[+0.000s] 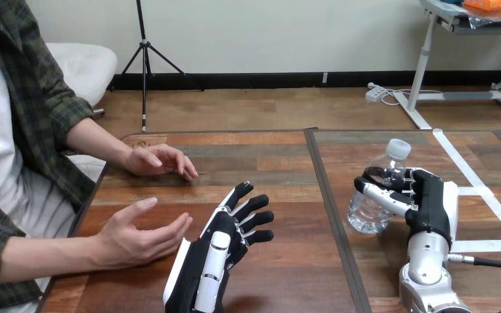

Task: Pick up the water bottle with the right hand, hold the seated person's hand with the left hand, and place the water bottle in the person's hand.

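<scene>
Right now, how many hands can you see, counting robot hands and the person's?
4. The robot's left hand is open mid-table; its right hand grips the water bottle; the person's far hand and near hand are at the left. None seem hidden.

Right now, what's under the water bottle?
Only bare wooden table lies under the water bottle, gripped by the right hand. Its fingers cover the bottle's middle; whether the base touches wood is unclear.
</scene>
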You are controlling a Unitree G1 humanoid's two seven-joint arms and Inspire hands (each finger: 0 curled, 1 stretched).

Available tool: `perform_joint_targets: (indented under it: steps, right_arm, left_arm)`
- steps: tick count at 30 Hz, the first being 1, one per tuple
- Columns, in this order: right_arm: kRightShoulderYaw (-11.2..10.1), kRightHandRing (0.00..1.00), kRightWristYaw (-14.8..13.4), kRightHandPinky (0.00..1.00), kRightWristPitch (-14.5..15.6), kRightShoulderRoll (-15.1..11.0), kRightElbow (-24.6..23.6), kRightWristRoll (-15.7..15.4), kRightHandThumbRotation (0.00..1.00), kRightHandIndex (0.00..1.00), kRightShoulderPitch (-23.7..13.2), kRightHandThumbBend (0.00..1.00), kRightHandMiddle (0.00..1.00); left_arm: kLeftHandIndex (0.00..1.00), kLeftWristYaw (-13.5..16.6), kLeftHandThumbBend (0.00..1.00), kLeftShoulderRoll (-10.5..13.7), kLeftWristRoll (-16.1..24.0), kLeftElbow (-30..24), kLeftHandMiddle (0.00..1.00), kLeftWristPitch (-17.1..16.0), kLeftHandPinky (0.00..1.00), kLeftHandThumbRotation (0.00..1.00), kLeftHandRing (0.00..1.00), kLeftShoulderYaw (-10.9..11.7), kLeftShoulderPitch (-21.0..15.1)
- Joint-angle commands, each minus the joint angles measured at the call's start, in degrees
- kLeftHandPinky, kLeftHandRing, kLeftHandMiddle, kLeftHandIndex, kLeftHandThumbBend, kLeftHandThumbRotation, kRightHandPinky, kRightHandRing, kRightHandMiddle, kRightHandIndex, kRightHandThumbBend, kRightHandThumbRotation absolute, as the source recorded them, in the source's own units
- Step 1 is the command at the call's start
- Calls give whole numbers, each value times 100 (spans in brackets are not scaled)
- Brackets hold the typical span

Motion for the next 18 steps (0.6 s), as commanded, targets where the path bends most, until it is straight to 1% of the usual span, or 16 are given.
perform_joint_targets:
  steps: [1,10,14,18]
  right_arm:
    - [32,46,-2,43,-164,-17,-21,-66,0,52,-472,74,49]
    - [46,45,-29,42,-160,-24,-53,-84,0,52,-453,75,49]
    - [48,44,-17,41,-243,-33,-65,-93,0,52,-427,75,48]
    - [50,45,-31,42,-265,-37,-76,-107,0,53,-419,76,49]
  left_arm:
    - [90,30,47,-331,8,-227,84,-110,73,100,80,24,-164]
    - [90,50,47,-343,31,-213,83,-125,72,100,80,22,-174]
    - [90,43,47,-342,14,-222,83,-111,72,100,80,15,-170]
    - [90,48,47,-341,17,-224,83,-128,72,100,80,17,-173]
